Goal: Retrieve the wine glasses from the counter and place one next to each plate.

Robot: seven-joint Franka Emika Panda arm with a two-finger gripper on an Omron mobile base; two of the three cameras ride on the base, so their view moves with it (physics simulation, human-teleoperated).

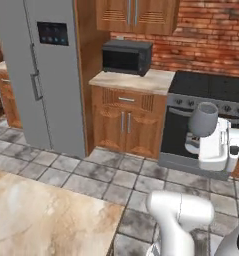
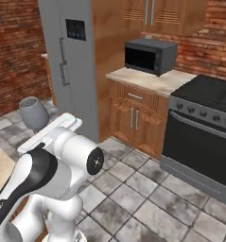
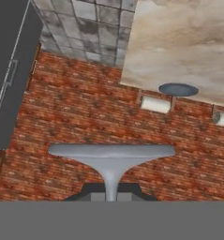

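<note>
One wine glass (image 1: 203, 119) was carried in the air at the right of the left base view, in front of the dark oven, and at the left of the right base view (image 2: 34, 112), above the tiled floor. In the hand view its round foot (image 3: 111, 152) and thin stem were seen at the lower middle, and the tool (image 3: 111, 196) was clamped on the stem.

In the upper right of the hand view a marbled worktop (image 3: 179, 42) was visible, with one dark plate (image 3: 178, 89) near its edge and stools just beside it. No glass was seen next to this plate. So, as a judgement, the task was at its carrying step: one glass was picked up but not placed yet.

No readable writing or brand was found; the fridge panel (image 1: 53, 33) showed only small unclear icons.
</note>
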